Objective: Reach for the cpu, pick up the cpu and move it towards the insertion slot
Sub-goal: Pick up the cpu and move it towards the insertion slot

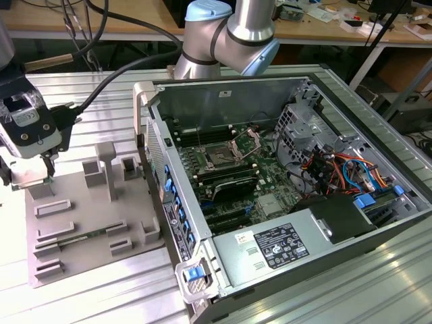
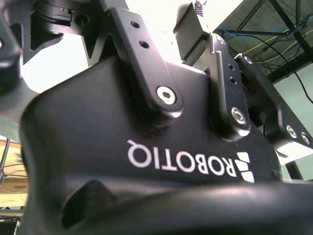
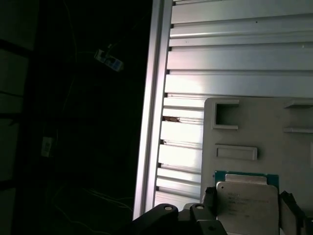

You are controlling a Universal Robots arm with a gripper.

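The black metal gripper (image 3: 249,197) is pinching the flat square cpu (image 3: 244,208), matte silver lid on green board, over the grey plastic tray (image 3: 264,122) on the ribbed aluminium counter (image 3: 234,63).

The exterior view looks down from high and well back, with the open computer case (image 1: 223,101) at its right and the grey tray (image 1: 88,219) at its left. The first wrist view sits close behind my gripper (image 3: 250,208), facing down past the chip (image 3: 244,188) it pinches. These 2 views share the tray and the slatted table (image 3: 234,58). The second wrist view sits hard against the gripper body, facing across it and down past its fingers.
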